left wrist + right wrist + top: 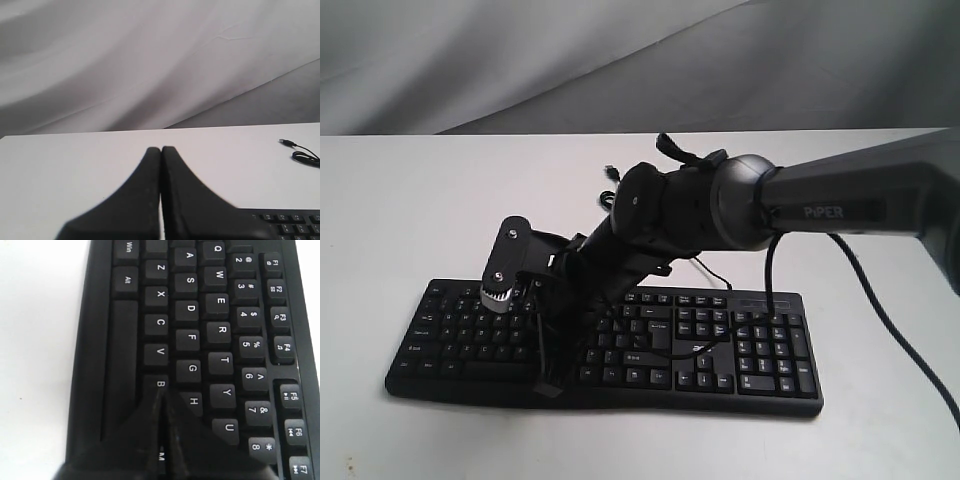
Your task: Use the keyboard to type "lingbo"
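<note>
The black keyboard [760, 350] lies on the white table [410, 200]. My right arm reaches across it from the right. My right gripper [546, 380] points down over the middle of the letter keys. In the right wrist view, the right gripper [161, 390] is shut with nothing held, and its tips rest at the B key [160, 383], between V and the hidden N. The keys [220, 330] around it show clearly. My left gripper [161, 149] is shut and empty above bare table, with the keyboard's corner [295, 225] beside it. The exterior view does not show the left gripper.
The keyboard's thin USB cable [302, 154] lies coiled on the table behind it, and its plug [611, 172] shows in the exterior view. Grey cloth [620, 60] hangs behind the table. The right arm's own black cable [890, 320] hangs over the table at the right.
</note>
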Tool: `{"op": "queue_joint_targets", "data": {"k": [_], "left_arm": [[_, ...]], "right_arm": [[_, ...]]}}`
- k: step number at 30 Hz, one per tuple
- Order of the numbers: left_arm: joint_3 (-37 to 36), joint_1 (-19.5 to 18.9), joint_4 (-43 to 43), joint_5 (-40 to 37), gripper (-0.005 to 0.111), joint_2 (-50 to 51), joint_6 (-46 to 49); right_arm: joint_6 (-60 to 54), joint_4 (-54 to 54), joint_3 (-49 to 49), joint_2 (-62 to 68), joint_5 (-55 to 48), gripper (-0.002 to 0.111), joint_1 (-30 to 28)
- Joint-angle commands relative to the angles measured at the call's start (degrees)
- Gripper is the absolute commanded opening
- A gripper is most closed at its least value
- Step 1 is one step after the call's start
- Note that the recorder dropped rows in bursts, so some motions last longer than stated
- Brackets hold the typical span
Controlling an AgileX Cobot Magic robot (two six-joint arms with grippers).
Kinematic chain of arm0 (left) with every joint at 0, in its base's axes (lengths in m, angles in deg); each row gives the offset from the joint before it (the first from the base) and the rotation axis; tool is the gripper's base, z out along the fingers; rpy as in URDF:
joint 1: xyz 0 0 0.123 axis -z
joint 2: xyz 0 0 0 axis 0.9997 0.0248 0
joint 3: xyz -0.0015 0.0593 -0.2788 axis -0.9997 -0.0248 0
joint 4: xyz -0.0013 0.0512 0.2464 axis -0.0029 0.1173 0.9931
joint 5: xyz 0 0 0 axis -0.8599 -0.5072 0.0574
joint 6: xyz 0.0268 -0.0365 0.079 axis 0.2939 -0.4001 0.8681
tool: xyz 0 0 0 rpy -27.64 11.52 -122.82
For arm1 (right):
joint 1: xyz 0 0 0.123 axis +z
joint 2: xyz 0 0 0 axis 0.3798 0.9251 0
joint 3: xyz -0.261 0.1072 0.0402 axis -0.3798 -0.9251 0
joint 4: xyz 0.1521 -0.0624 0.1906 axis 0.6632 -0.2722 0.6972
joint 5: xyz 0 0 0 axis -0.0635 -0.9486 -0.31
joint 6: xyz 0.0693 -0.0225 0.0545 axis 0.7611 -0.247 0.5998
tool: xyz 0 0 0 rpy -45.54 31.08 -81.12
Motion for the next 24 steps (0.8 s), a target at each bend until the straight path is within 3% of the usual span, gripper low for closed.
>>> {"op": "queue_joint_targets", "data": {"k": [1,24], "left_arm": [[-0.28,0.38,0.01,0.5,0.001,-0.28,-0.12],[-0.28,0.38,0.01,0.5,0.001,-0.28,-0.12]], "right_arm": [[0.27,-0.41,0.01,-0.19,-0.53,0.0,0.0],[-0.09,-0.41,-0.49,1.0,0.89,0.0,0.54]]}}
